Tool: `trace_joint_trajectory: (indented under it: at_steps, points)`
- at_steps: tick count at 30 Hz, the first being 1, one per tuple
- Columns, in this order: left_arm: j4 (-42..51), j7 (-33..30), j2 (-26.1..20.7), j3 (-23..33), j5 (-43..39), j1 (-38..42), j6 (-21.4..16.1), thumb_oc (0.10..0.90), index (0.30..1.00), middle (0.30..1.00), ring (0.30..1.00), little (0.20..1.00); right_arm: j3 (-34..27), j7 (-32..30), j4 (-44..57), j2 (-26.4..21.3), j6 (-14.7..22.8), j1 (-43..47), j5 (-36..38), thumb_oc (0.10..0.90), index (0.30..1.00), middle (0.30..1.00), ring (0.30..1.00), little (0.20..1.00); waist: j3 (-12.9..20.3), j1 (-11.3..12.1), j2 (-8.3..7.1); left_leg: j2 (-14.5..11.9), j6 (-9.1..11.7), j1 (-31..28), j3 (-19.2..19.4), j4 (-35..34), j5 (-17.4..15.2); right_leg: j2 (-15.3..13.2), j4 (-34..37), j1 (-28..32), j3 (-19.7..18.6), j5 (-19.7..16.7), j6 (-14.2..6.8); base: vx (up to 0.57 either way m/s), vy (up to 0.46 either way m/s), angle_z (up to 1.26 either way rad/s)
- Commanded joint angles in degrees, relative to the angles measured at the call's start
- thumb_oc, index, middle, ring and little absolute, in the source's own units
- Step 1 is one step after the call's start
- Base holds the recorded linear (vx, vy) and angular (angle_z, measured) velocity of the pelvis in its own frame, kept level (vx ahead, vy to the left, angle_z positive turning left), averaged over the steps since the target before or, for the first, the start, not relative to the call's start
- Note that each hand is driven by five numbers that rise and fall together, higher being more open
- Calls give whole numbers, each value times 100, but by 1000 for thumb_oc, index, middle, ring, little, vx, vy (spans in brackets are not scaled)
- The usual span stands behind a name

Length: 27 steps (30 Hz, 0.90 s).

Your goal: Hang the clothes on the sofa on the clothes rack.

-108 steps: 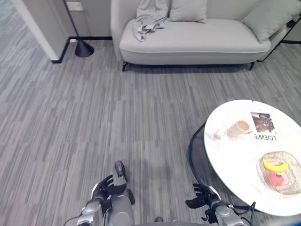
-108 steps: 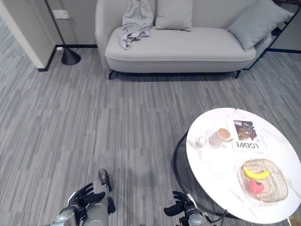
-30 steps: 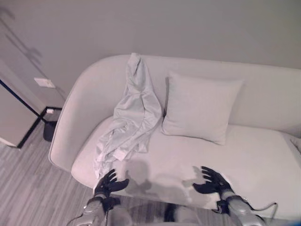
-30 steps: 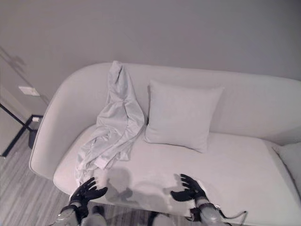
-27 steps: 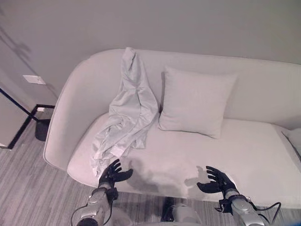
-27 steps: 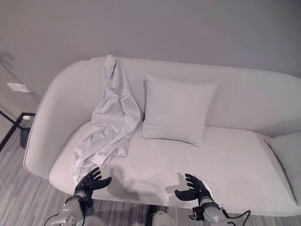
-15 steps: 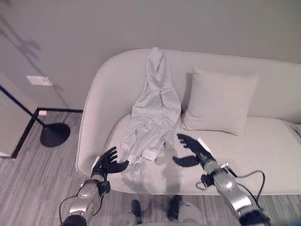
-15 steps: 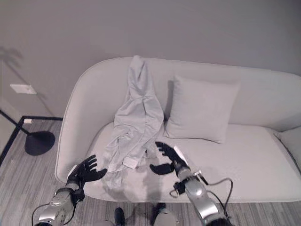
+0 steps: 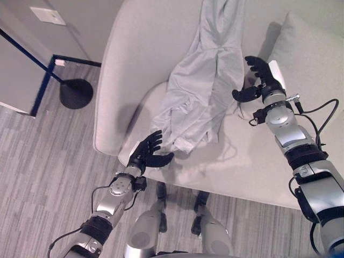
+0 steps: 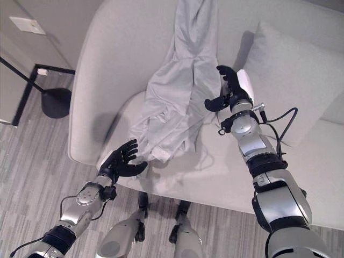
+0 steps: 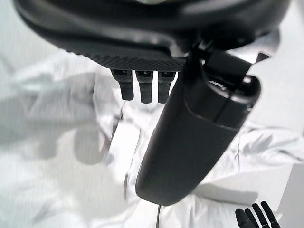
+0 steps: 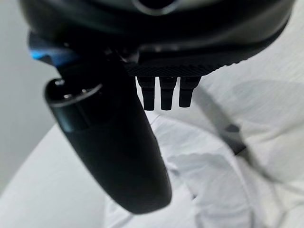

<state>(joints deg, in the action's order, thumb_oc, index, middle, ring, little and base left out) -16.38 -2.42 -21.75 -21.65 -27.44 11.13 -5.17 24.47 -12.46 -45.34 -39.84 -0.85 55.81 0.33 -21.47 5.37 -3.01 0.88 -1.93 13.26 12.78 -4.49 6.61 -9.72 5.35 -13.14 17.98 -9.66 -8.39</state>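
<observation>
The left hand (image 9: pixel 149 154) hovers at about 7 o'clock over the sofa's (image 9: pixel 134 64) front edge, fingers spread and holding nothing, just beside the lower hem of the pale grey garment (image 9: pixel 201 102). Farther in, at 2 o'clock, the right hand (image 9: pixel 259 80) is likewise spread and empty, close to the garment's upper fold and in front of the cushion (image 9: pixel 312 59). The garment lies draped from the backrest down across the seat, ungrasped.

The risk I see is a shallow pinch: loose cloth could slide out of the fingers, or one hand could lift alone and drag a sleeve along the floor.

The sofa is soft, light upholstery. Beyond it, at 10 o'clock, a dark round lamp base (image 9: pixel 76 93) stands on grey striped flooring (image 9: pixel 37 177).
</observation>
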Motion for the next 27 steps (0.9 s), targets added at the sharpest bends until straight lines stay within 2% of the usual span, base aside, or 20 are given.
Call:
trace_joint_trajectory:
  at_steps: [1, 7, 13, 17, 20, 22, 27]
  points:
    - [745, 95, -209, 139, -174, -9, -668, 800, 900, 900, 900, 900, 53, -554, -82, -708, 247, 664, -84, 800, 900, 900, 900, 900, 219, 53, 22, -654, 735, -190, -95, -51, -370, -148, -35, -118, 40, 22, -137, 7, 11, 3]
    - [1290, 83, -300, 216, -323, -338, -774, 800, 900, 900, 900, 900, 373, -559, -1239, -1129, 328, 1496, 193, 800, 900, 900, 900, 900, -20, 177, 182, -611, 758, 109, -141, -51, -288, -219, -35, -378, 48, -53, -176, 0, 4, 1]
    - [1794, 133, -368, 218, -264, -378, -853, 800, 900, 900, 900, 900, 483, -607, -1545, -1467, 495, 1802, 446, 800, 900, 900, 900, 900, -62, 299, 376, -537, 805, 349, -188, -51, -221, -274, -35, -578, 83, -101, -255, 20, 22, 5]
    - [1910, 122, -378, 242, -236, -339, -884, 800, 900, 900, 900, 900, 417, -720, -1103, -1615, 573, 1738, 513, 800, 900, 900, 900, 900, -51, 315, 421, -516, 822, 429, -206, -51, -208, -287, -35, -636, 102, -105, -267, 26, 20, 8]
    - [1970, 120, -380, 317, -172, -437, -914, 800, 900, 900, 900, 900, -74, -1001, 87, -1678, 672, 1256, 532, 800, 900, 900, 900, 900, -29, 240, 422, -516, 820, 409, -225, -51, -255, -296, -35, -596, 120, -82, -268, 56, 13, 2]
    - [1928, 115, -362, 353, -221, -526, -919, 800, 900, 900, 900, 900, -292, -1060, 473, -1642, 722, 1029, 519, 800, 900, 900, 900, 900, -11, 220, 413, -513, 805, 386, -239, -51, -289, -300, -35, -570, 118, -67, -264, 59, 1, 0]
    - [1819, 68, -373, 341, -231, -616, -901, 800, 900, 900, 900, 900, -400, -1038, 498, -1601, 826, 959, 689, 800, 900, 900, 900, 900, -36, 268, 374, -487, 741, 288, -264, -51, -352, -307, -35, -502, 63, -28, -253, 26, 7, 1]
